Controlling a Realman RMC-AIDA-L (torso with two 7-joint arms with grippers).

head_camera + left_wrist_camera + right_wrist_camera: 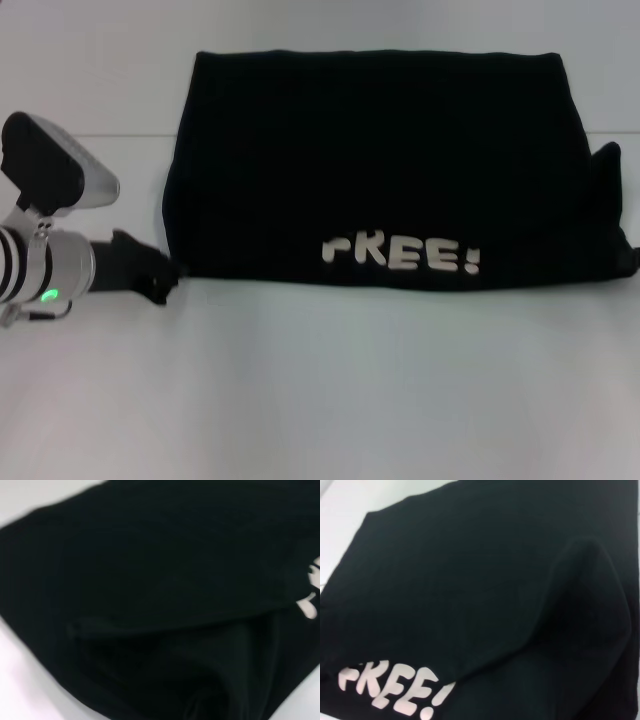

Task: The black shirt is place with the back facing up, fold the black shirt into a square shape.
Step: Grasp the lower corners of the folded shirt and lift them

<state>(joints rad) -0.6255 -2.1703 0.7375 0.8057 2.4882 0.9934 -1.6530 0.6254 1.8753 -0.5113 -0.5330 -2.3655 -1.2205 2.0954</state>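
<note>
The black shirt (390, 165) lies folded into a wide rectangle at twelve o'clock on the table (330, 390), lettering along its near edge. The left gripper (160, 275) sits at its eight o'clock corner; I cannot tell how the jaws stand. To square it, I'd lift that corner cleanly and carry it toward three o'clock, keeping edges aligned.

One black shirt (380, 165) on one table (320, 390) — and one gripper (160, 282), the left, in view.

A plain white table (330, 390) fills the head view. A faint seam line (130, 137) crosses its far part. In both wrist views the same white surface shows only at the corners.
</note>
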